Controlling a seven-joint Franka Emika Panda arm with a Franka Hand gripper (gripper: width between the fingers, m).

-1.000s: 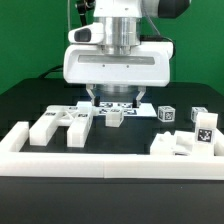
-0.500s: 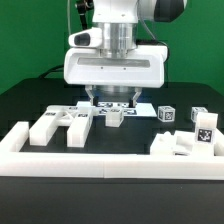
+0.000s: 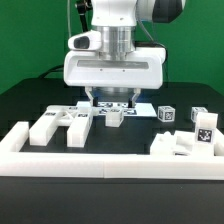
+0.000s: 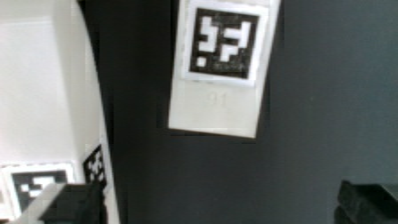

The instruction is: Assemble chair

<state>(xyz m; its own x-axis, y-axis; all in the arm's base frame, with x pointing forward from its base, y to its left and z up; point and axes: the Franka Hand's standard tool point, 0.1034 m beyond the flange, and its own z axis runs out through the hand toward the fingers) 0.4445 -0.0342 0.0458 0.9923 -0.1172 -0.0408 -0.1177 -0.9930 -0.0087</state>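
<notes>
Since the earlier frame the arm has sunk a touch. Exterior view: the gripper (image 3: 112,98) hangs low over the black table (image 3: 25,105). The chair pieces (image 3: 60,126) lie loose behind the white border rail (image 3: 100,162), spread from the exterior view's left to its right, one small block (image 3: 115,117) just before the fingers. A green wall (image 3: 20,40) stands behind. Wrist view: the dark fingertips (image 4: 71,205) stand wide apart, gripping nothing; beyond them lies a white strip (image 4: 217,90) bearing a tag (image 4: 224,38), the small loose block
</notes>
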